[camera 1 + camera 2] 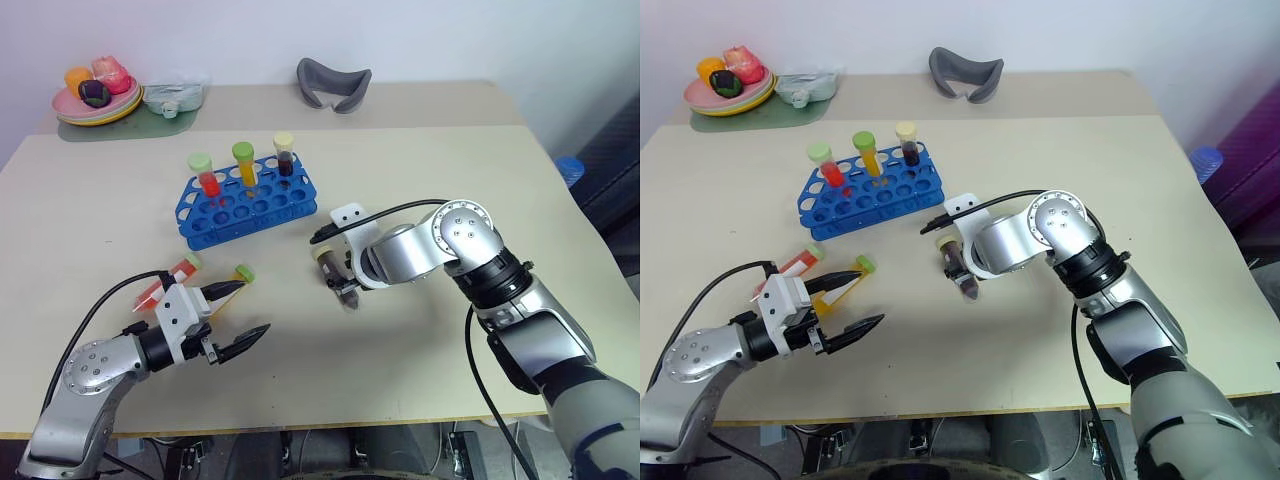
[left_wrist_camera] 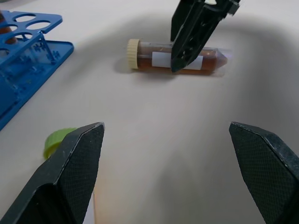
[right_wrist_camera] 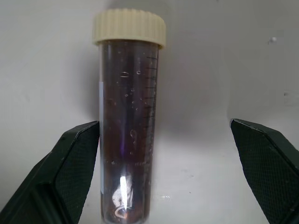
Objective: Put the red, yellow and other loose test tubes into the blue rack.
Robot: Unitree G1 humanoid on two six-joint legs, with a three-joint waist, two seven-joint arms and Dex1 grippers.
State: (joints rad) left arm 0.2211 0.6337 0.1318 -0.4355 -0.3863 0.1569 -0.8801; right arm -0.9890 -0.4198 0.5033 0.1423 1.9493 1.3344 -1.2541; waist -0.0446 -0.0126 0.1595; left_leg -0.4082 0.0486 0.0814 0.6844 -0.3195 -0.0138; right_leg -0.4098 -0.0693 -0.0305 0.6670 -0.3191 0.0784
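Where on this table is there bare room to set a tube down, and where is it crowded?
Bare: the table's right side beyond the right gripper, and the strip between the rack and the grey holder. Crowded: the near-left, where the left gripper stands open beside the red tube and yellow tube, and around the brown tube under the right gripper.

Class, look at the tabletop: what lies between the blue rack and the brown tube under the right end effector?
Only bare table. The left eye view shows nothing between the blue rack and the brown tube below the right end effector.
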